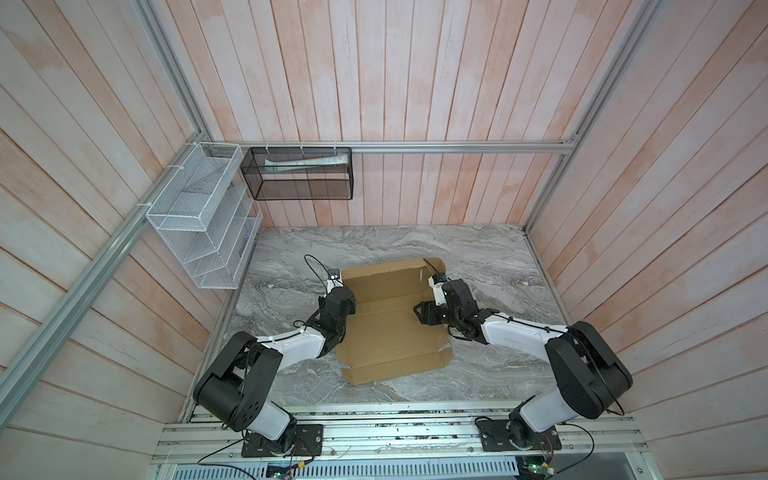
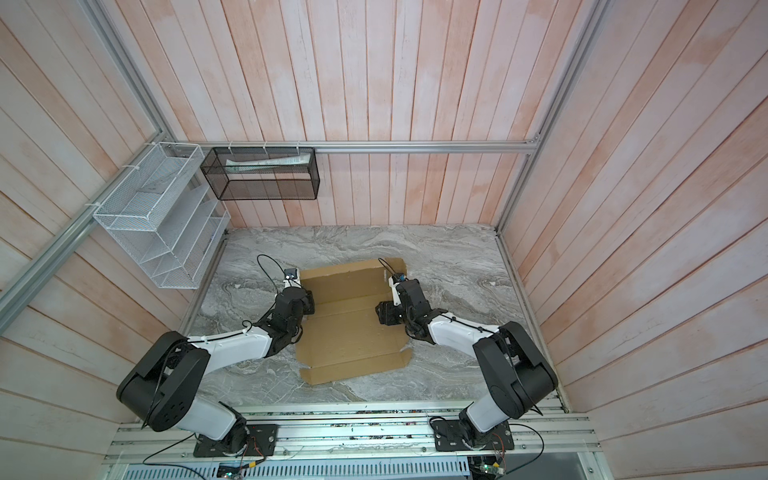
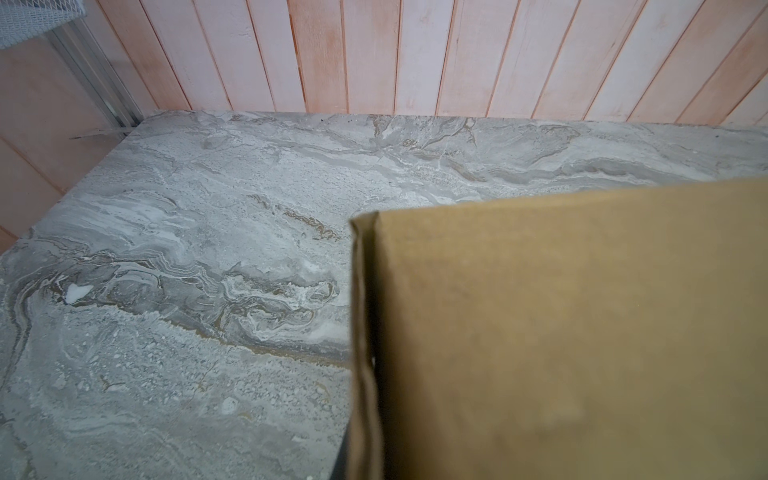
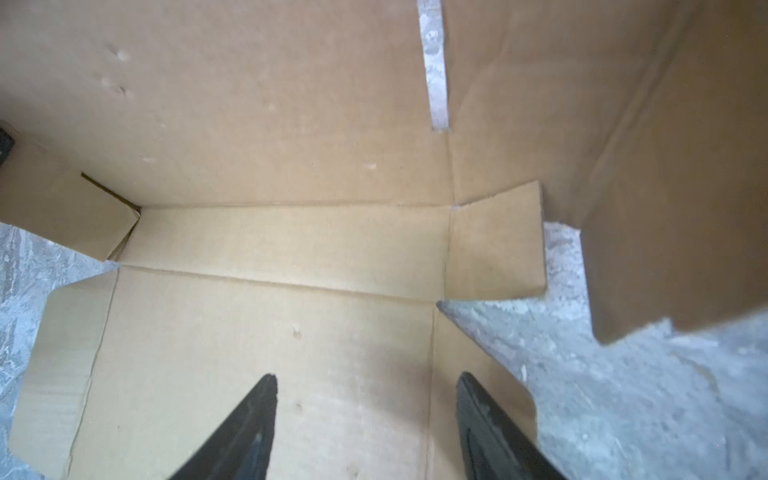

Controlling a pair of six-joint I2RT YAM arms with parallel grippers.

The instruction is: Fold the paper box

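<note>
One paper box (image 1: 395, 332) lies as a partly folded sheet, its far panel raised, near the middle of the marble table (image 1: 478, 257), between the two arms in both top views (image 2: 353, 332). The material is plain tan cardboard with no print. Straight creases run across the sheet and divide it into panels. Short flaps project at the near corners and along the sides. In the right wrist view the sheet (image 4: 291, 145) shows a narrow cut slot with the marble visible through it, several small dents, and one flap that rises close to the lens and looks darker. In the left wrist view a panel (image 3: 561, 332) fills the lower right of the frame up close, with a doubled, folded edge along one side.

The left gripper (image 1: 352, 306) sits at the sheet's left edge with its jaws together. Cardboard is most likely pinched between them. The right gripper (image 4: 365, 376) hovers over the sheet's right part (image 1: 419, 311) with its fingers spread apart, holding nothing.
</note>
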